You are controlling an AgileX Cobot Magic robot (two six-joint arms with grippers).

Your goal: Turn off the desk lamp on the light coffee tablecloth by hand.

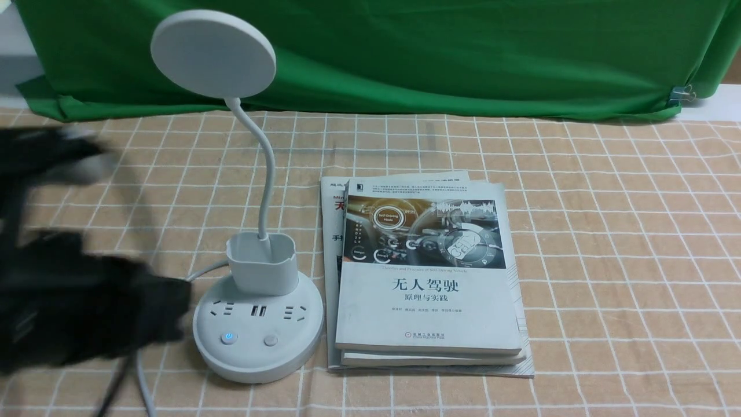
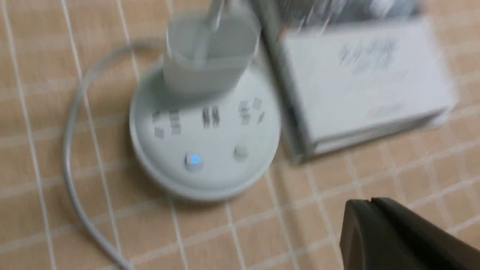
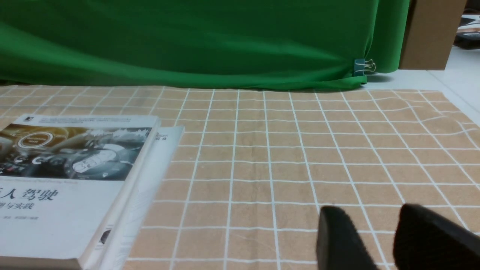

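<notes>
The white desk lamp [image 1: 257, 330] stands on the light coffee tablecloth [image 1: 608, 231], its disc head [image 1: 213, 53] raised on a curved neck. On its round base, the left button [image 1: 229, 337] glows blue beside a plain button [image 1: 270, 340]. My left hand, blurred and black, hovers just left of the base, and its gripper [image 1: 179, 295] is shut on nothing. In the left wrist view the shut gripper [image 2: 371, 200] sits apart from the base [image 2: 204, 131] and the lit button [image 2: 194, 160]. My right gripper [image 3: 369, 212] is open over bare cloth.
A stack of books [image 1: 425, 278] lies right against the lamp base. The lamp's white cable [image 1: 142, 376] runs off to the front left. A green cloth [image 1: 434, 52] hangs along the back, held by a binder clip [image 1: 683, 92].
</notes>
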